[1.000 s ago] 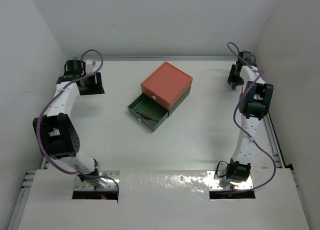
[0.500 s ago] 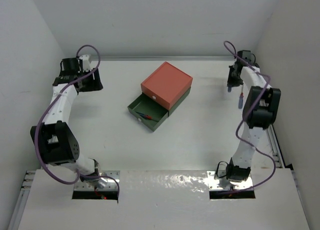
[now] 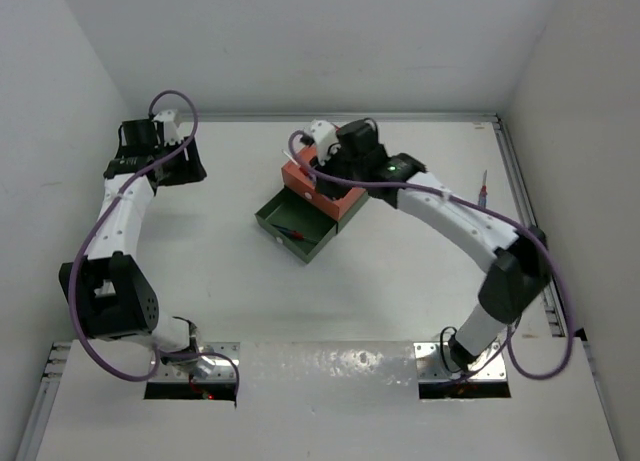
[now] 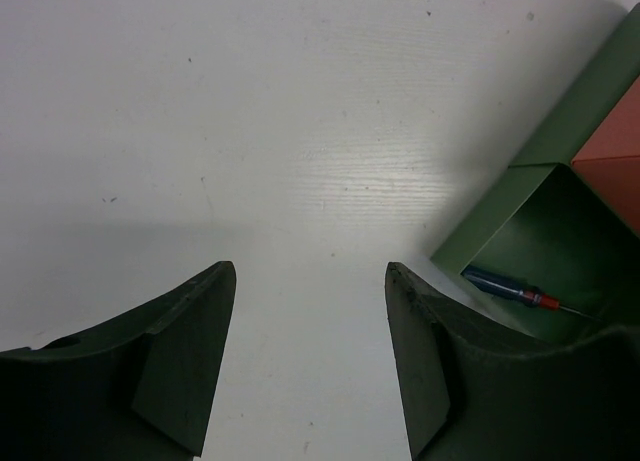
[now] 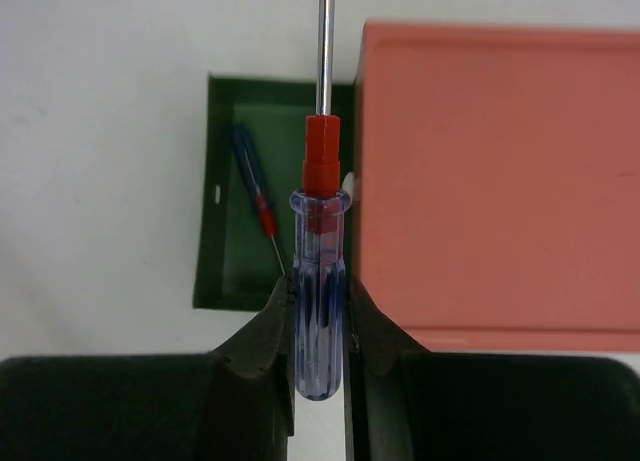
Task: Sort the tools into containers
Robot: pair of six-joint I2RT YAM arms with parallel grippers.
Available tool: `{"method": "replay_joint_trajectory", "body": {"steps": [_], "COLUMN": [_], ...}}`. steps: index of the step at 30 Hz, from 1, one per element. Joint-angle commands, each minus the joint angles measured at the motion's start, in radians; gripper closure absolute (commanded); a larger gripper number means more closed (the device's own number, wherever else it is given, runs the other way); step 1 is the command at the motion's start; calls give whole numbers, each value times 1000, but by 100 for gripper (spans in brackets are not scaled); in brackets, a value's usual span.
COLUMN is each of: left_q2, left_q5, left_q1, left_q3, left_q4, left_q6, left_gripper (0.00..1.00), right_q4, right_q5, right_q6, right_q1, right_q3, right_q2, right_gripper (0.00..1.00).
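My right gripper [image 3: 318, 169] [image 5: 320, 293] is shut on a blue-and-red screwdriver [image 5: 320, 281] and holds it above the boxes, its shaft pointing past the drawer. The salmon-red box [image 3: 350, 196] [image 5: 490, 181] sits on the dark green box, whose drawer [image 3: 270, 213] [image 5: 222, 281] is pulled open. A second screwdriver [image 3: 293, 232] [image 5: 255, 196] lies inside the drawer; it also shows in the left wrist view [image 4: 515, 289]. A third screwdriver [image 3: 483, 191] lies on the table at the far right. My left gripper [image 3: 170, 166] [image 4: 310, 281] is open and empty at the far left. The pliers are out of view.
White walls close in the table on the left, back and right. A metal rail [image 3: 520, 191] runs along the right edge. My right arm [image 3: 450, 216] reaches across the table from the right base to the boxes.
My right arm has swung from the far right corner to above the boxes, carrying a screwdriver. The left arm has hardly moved.
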Motion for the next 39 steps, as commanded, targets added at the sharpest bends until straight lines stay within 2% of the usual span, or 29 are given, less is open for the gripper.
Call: {"method": "replay_joint_trajectory", "body": {"steps": [1, 4, 9, 17, 18, 19, 24, 28, 35, 39], "left_q2": [-68, -79, -86, -83, -85, -82, -82, -80, -80, -80], "left_q5": [16, 0, -7, -7, -9, -9, 9, 42, 43, 34], "left_q1": [4, 6, 4, 4, 4, 4, 4, 4, 4, 4], "left_q3": [-13, -17, -21, -27, -29, -30, -44, -63, -70, -84], "left_q4": [24, 4, -8, -4, -2, -1, 7, 1, 10, 16], "left_q6": [-16, -3, 0, 2, 5, 5, 2, 6, -1, -6], "left_gripper": [41, 41, 41, 41, 41, 41, 41, 41, 41, 41], "right_q4": [20, 57, 43, 80, 79, 77, 57, 19, -9, -56], "right_q5": [36, 59, 50, 53, 45, 19, -18, -45, -133, -283], "right_q6": [9, 66, 72, 101, 101, 98, 96, 106, 170, 323], "right_q1": [31, 45, 60, 66, 66, 66, 68, 68, 40, -208], "right_q3": [-3, 8, 40, -7, -4, -1, 52, 120, 253, 270], "right_q2": [124, 199, 290, 334, 339, 345, 341, 318, 137, 89], "right_gripper": [100, 100, 100, 100, 95, 78, 41, 38, 42, 36]}}
